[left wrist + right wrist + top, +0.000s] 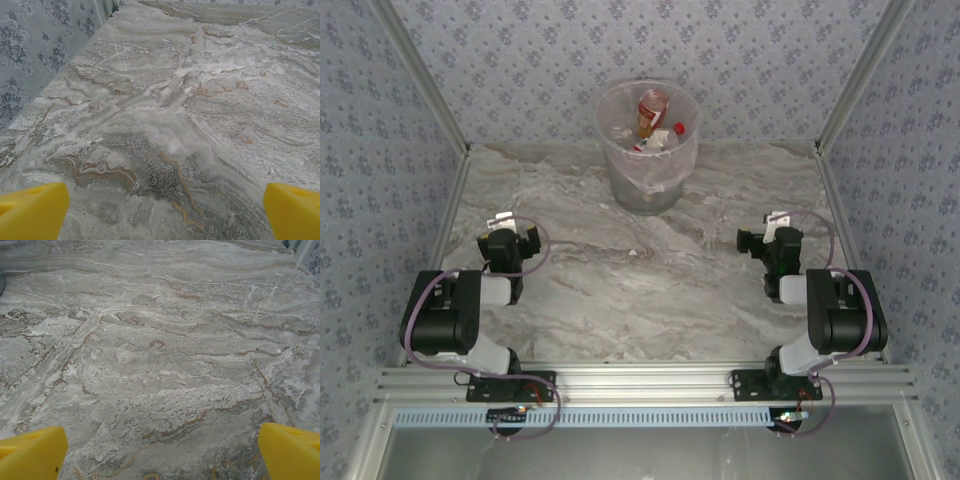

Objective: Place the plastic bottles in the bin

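Marbled grey tabletop [640, 290] sits between patterned walls [620, 40] on three sides. Left gripper [160, 212] holds its yellow fingers [30, 212] wide apart with nothing between them, near the left edge. Right gripper [160, 452] is equally wide and empty, near the right edge. Bin [645, 185] stands at the middle of the far edge, with bottles [652, 112] inside it.
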